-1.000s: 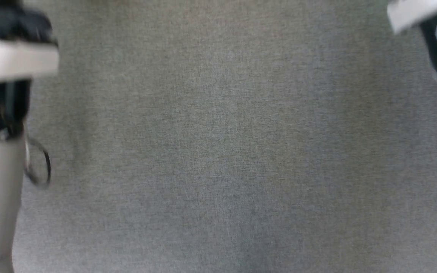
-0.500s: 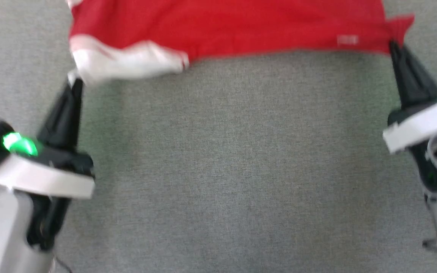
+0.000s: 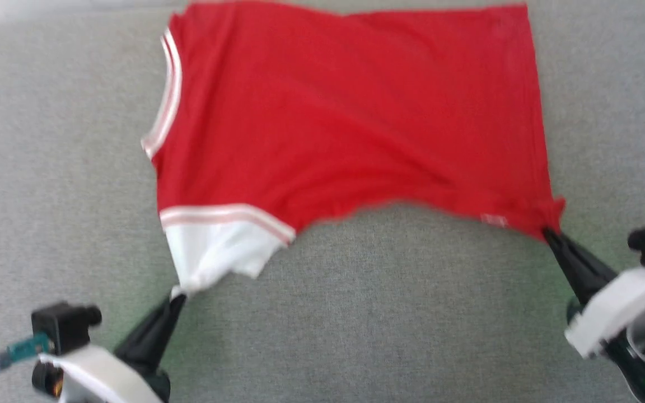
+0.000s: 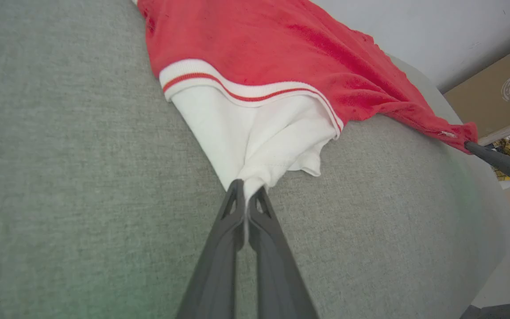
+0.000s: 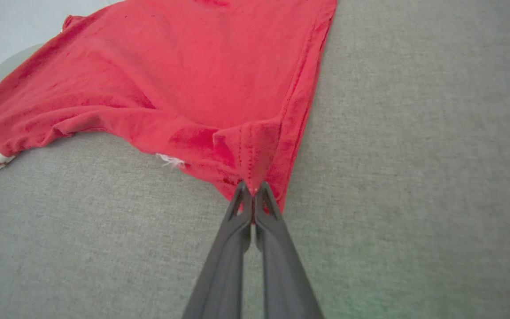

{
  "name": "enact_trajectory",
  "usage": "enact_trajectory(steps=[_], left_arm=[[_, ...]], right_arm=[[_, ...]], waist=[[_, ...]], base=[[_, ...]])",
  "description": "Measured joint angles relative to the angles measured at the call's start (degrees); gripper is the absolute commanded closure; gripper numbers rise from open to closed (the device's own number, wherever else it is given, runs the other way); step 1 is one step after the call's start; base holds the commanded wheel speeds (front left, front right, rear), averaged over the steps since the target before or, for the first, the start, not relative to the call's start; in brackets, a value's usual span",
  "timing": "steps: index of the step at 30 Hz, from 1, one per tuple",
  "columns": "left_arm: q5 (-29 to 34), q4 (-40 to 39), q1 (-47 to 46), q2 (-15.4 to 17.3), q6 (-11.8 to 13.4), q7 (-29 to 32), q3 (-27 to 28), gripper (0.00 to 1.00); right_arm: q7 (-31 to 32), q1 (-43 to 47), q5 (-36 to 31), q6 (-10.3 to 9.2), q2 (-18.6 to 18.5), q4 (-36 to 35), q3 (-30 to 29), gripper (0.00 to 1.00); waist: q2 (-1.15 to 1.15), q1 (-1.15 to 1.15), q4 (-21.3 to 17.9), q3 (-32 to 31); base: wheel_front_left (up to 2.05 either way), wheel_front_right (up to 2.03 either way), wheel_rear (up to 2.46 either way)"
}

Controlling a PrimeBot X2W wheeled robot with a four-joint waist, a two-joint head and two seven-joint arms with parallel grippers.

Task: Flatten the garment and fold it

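Observation:
The garment (image 3: 345, 117), a red jersey with a white sleeve and striped trim, lies spread on the grey cloth surface, plain red side up. My left gripper (image 3: 177, 296) is shut on the tip of the white sleeve (image 4: 255, 137) at the lower left; in the left wrist view the gripper (image 4: 248, 188) pinches the bunched sleeve edge. My right gripper (image 3: 549, 232) is shut on the red hem corner at the lower right, and the right wrist view shows it (image 5: 253, 188) clamping that corner of the garment (image 5: 184, 75). The near edge sags between the two grips.
Grey woven cloth (image 3: 356, 324) covers the work surface on all sides of the garment. The left wrist view shows the surface's rounded edge (image 4: 494, 212), with a cardboard box (image 4: 498, 93) and clutter beyond it.
The head camera has tilted, bringing the garment from out of view into full view. Both grippers still hold their corners, and the garment now lies more spread out.

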Motion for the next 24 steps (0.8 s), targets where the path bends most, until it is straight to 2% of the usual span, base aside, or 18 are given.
enact_trajectory(steps=[4, 9, 18, 24], left_arm=[[-1.9, -2.4, 4.8, 1.2, 1.6, 2.7, -0.1, 1.00], [-4.5, -4.8, 10.1, 2.1, 3.5, 5.9, -0.8, 1.00], [-8.6, -7.8, 19.1, 3.1, 6.8, 11.5, -3.1, 1.00], [-11.0, -10.8, 24.3, 4.4, 8.6, 14.1, -3.5, 1.00]], right_arm=[[4.5, 4.8, 2.4, -0.01, -2.1, -0.8, -0.5, 1.00], [13.1, 11.5, 5.9, 0.00, -3.7, -2.0, -0.2, 1.00], [25.0, 22.3, 9.1, -0.01, -3.6, -5.3, -3.0, 1.00], [30.5, 29.0, 9.4, 0.00, -2.5, -8.1, -6.9, 1.00]], waist=[[0.00, 0.00, 0.4, -2.9], [0.00, 0.00, 0.9, -6.2], [0.00, 0.01, 1.6, -12.5], [0.00, 0.01, 2.2, -16.5]], base=[[0.00, 0.00, 0.00], [0.00, 0.00, 0.00], [0.00, 0.00, 0.00], [0.00, 0.00, 0.00]])
